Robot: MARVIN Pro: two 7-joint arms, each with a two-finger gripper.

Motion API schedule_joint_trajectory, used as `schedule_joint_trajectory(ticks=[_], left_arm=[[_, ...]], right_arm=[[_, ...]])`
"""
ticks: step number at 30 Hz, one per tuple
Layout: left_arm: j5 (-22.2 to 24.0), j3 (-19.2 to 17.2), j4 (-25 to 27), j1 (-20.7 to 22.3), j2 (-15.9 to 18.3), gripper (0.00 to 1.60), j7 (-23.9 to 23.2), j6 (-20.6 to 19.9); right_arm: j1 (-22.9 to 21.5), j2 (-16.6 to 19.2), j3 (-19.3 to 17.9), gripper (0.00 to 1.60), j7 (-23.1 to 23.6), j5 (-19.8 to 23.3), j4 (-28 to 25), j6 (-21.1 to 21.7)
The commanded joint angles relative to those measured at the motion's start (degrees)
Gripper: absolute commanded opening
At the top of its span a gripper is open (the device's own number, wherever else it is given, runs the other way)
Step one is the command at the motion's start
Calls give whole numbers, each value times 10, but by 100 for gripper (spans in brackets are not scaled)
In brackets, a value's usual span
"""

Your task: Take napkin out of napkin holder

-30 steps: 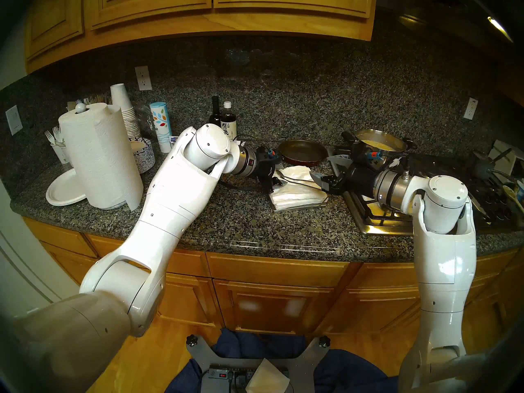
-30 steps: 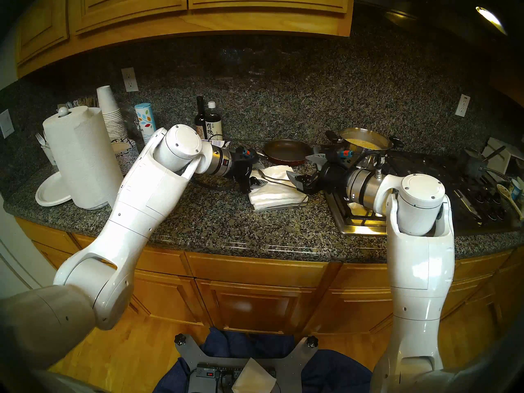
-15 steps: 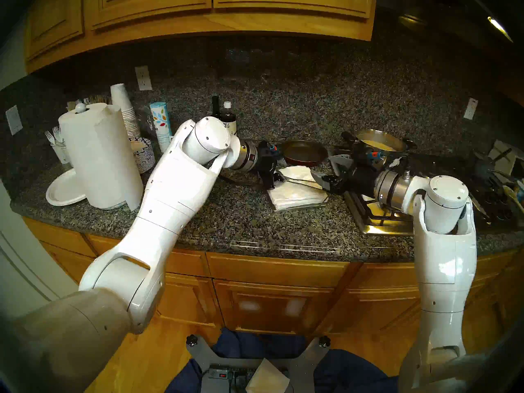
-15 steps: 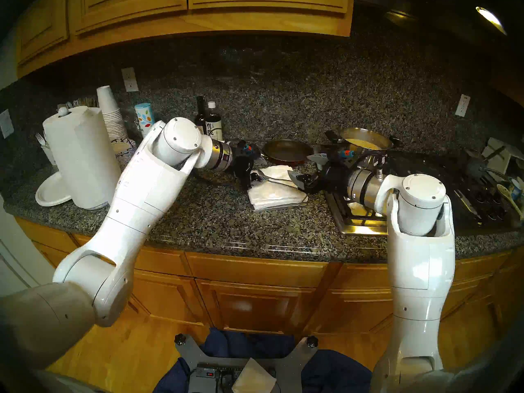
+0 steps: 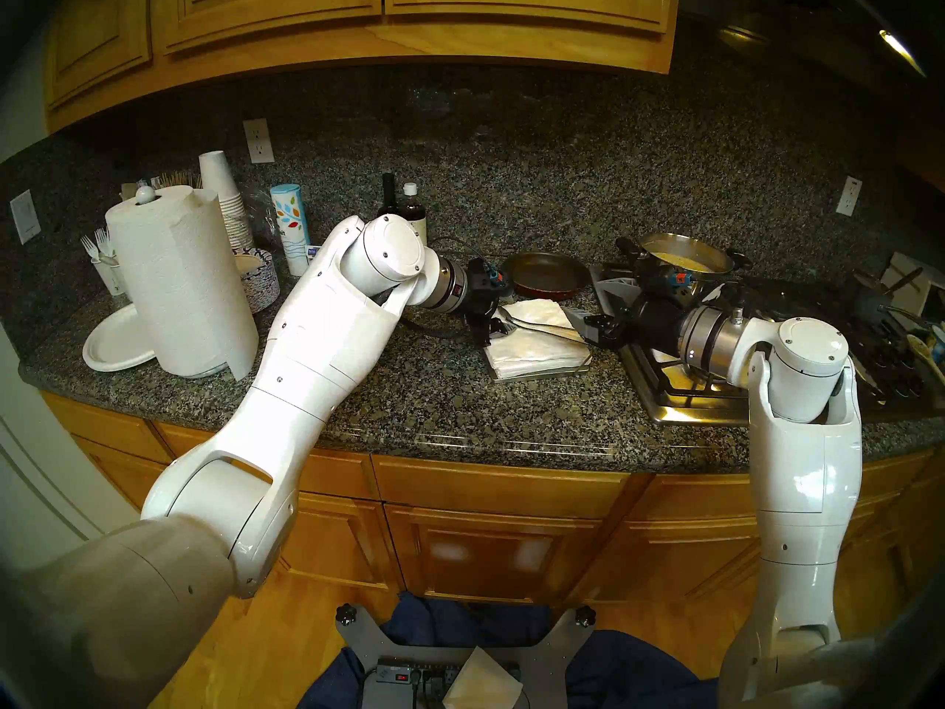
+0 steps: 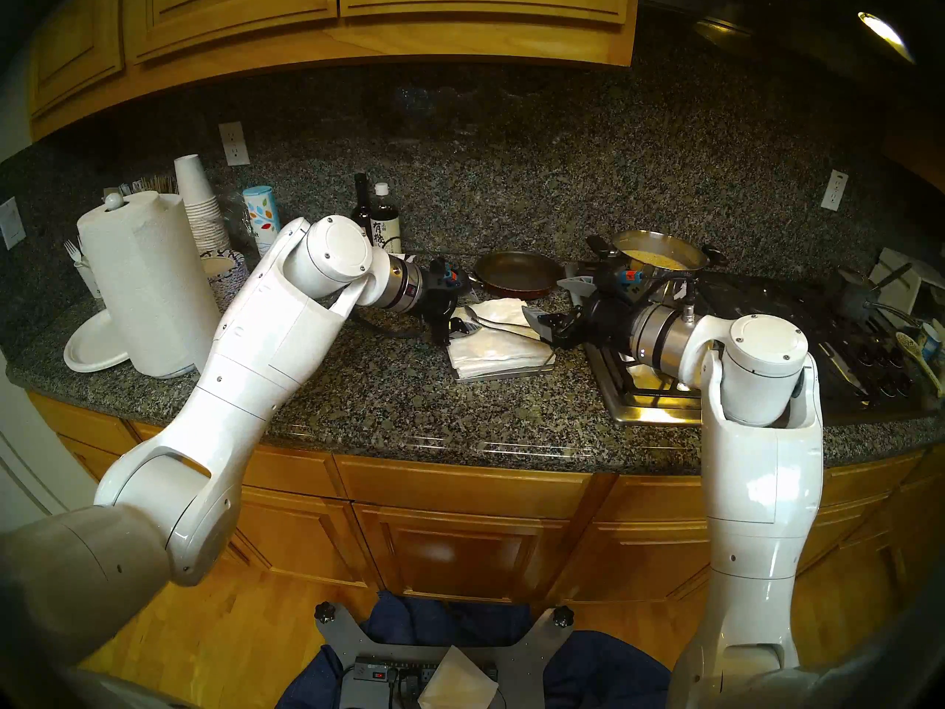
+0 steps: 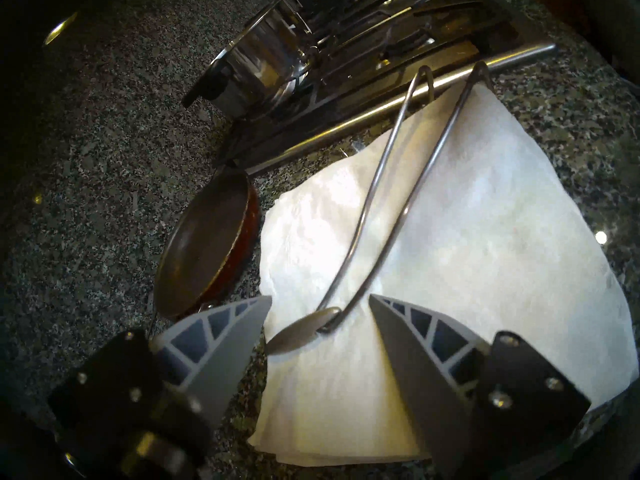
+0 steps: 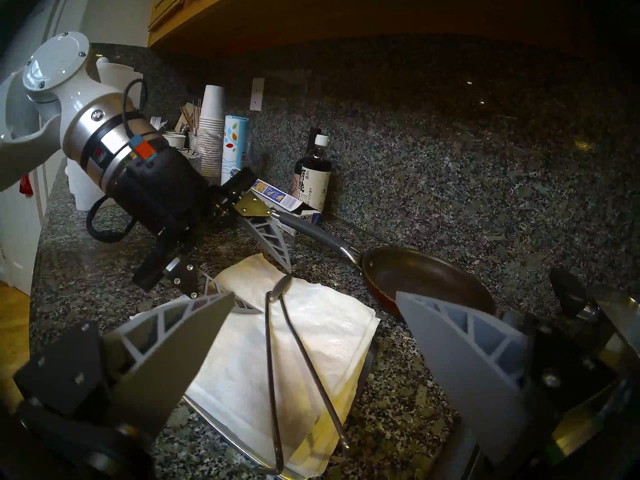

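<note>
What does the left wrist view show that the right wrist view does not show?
Only the left wrist view shows the steel pot and stove edge beyond the napkin holder.

Only the right wrist view shows the left pincer from outside, open around the wire arm's flattened tip, plus paper cups and bottles.

Both show the napkin stack, the wire arm lying on it, and the frying pan.

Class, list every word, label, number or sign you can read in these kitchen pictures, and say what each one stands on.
"有機": large characters on the white label of the dark bottle by the backsplash.
"正田": small characters above them on the same label, only just legible.
Small box lying beside the bottle: blue and white print, too blurred to read.
Tall canister with leaf pattern: no legible words.
Nothing else carries readable text.
</note>
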State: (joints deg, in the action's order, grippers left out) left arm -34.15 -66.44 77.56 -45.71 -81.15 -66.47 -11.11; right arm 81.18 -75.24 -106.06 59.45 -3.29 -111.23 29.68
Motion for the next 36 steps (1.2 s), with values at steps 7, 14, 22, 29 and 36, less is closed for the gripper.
schedule_joint_trajectory(ticks=[7, 14, 22, 29, 36], left_arm=[[-18, 5, 19, 30, -13, 125, 15, 6], [-27, 6, 16, 30, -20, 125, 20, 7], [-47, 11, 20, 19, -24, 127, 40, 8], [-54, 4, 33, 8, -32, 129, 63, 7], [-50, -7, 47, 6, -37, 131, 65, 7]], right_arm=[[-10, 0, -5, 160, 1, 6, -14, -3], [-10, 0, -5, 160, 0, 7, -13, -3], [-9, 0, -6, 160, 0, 8, -13, -3], [-10, 0, -5, 160, 2, 8, -9, -5], [-13, 1, -3, 160, 1, 8, -7, -6]])
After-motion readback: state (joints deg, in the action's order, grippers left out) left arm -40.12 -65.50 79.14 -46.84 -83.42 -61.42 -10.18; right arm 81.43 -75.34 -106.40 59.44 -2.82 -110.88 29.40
